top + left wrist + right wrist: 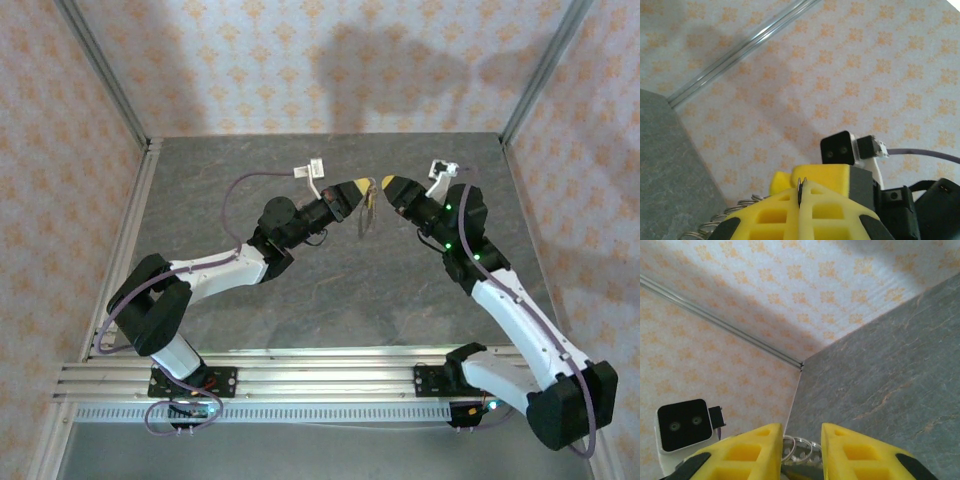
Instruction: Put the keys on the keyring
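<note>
Left hand (354,187) pinches keyring (366,213) — its coils sit just short of the fingertips of the half-open right hand (389,182).

A grey, stone-veined worktop (330,300) fills the floor of a booth. Its back wall (250,60) and side walls (50,200) are papered pale with a small orange flower pattern. Metal posts (100,70) stand in the back corners. Soft shadows (400,70) fall across the back wall, and a slotted metal rail (320,372) runs along the near edge.
</note>
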`<move>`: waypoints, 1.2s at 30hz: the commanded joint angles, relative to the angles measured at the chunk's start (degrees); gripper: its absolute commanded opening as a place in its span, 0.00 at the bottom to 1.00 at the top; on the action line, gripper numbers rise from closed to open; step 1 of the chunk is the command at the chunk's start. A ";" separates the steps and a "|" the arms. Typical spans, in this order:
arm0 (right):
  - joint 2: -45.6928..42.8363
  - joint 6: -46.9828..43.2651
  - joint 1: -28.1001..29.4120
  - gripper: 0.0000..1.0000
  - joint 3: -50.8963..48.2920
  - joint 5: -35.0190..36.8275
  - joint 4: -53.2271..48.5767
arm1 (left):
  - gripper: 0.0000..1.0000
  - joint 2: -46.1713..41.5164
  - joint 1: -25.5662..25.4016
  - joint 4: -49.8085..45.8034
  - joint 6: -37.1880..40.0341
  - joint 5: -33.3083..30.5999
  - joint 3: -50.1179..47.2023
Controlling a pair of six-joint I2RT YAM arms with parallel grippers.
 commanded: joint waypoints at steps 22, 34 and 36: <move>2.27 5.36 2.86 0.24 -3.46 -4.93 14.88 | 0.00 -1.26 -0.15 1.74 1.20 1.86 2.30; 0.54 6.34 4.16 0.28 -3.81 -4.67 15.69 | 0.00 -1.19 -0.20 1.83 1.21 1.72 2.26; 0.31 6.46 4.32 0.28 -3.80 -4.66 15.78 | 0.00 -1.16 -0.19 1.68 1.33 1.73 2.26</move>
